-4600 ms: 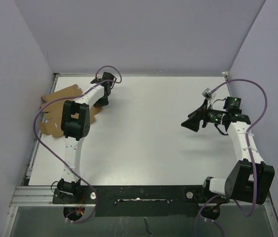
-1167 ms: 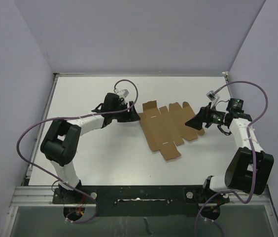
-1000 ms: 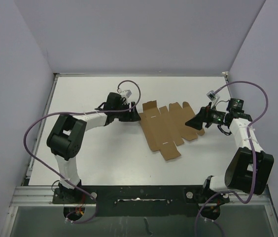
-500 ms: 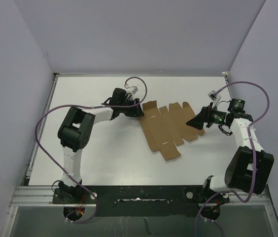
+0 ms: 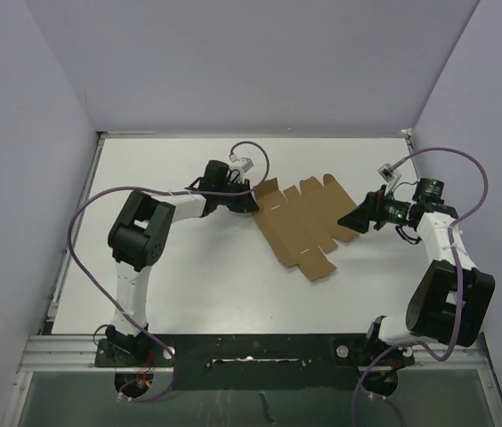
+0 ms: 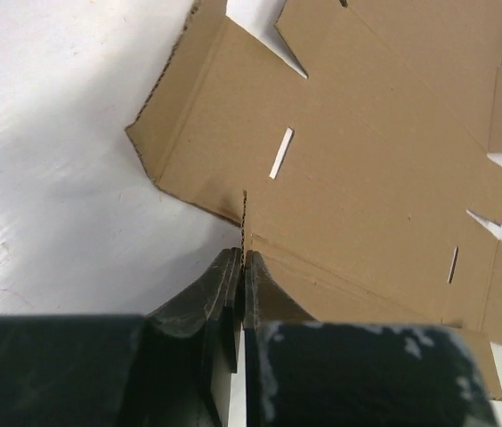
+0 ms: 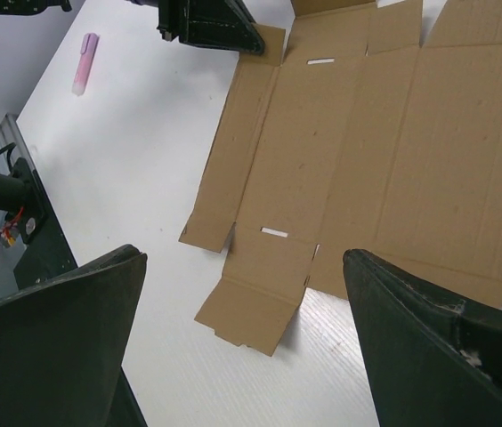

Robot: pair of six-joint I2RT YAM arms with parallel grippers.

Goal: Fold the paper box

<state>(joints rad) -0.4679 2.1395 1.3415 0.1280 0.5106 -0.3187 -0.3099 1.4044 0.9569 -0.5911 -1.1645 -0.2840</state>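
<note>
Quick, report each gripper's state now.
Left gripper: shut on the cardboard sheet, at its edge.
Right gripper: open, holding nothing.

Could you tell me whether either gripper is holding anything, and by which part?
The left gripper pinches the paper box by an edge flap; the right gripper holds nothing.
</note>
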